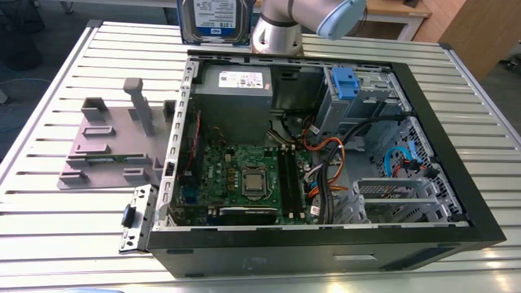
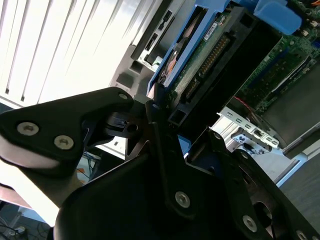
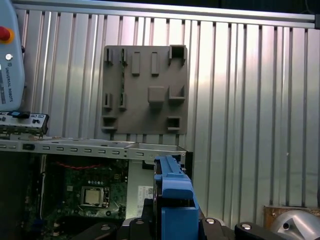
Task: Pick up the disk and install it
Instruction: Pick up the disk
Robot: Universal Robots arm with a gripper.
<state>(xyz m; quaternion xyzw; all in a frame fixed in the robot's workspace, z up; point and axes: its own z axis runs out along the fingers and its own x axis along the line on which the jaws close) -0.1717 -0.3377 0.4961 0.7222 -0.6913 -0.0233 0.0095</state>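
disk [image 1: 213, 21] is held upright, aloft beyond the case's [image 1: 452, 165] far wall | gripper [image 2: 167, 120] is clenched on its edge | risk judged: bracket [image 3: 172, 195] may be snagged on cables [image 1: 326, 146] or bay [image 1: 374, 91] if lowered tilted

- In the exterior view, we find a white label [image 1: 210, 11] with a blue lower band on the disk [image 1: 213, 24]. It carries rows of dark print and a larger light marking on the band, and of the dark print only the large "1.0TB" is legible.
- In the same view, a small white sticker [image 1: 241, 78] sits on the grey metal box [image 1: 232, 110]. It carries fine print that we cannot make out.
- In the first wrist view, a light-grey control unit [image 3: 10, 60] bears one line of dark capital lettering [image 3: 8, 82], a maker's mark, running along its face. A red button [image 3: 4, 34] is set beside it.
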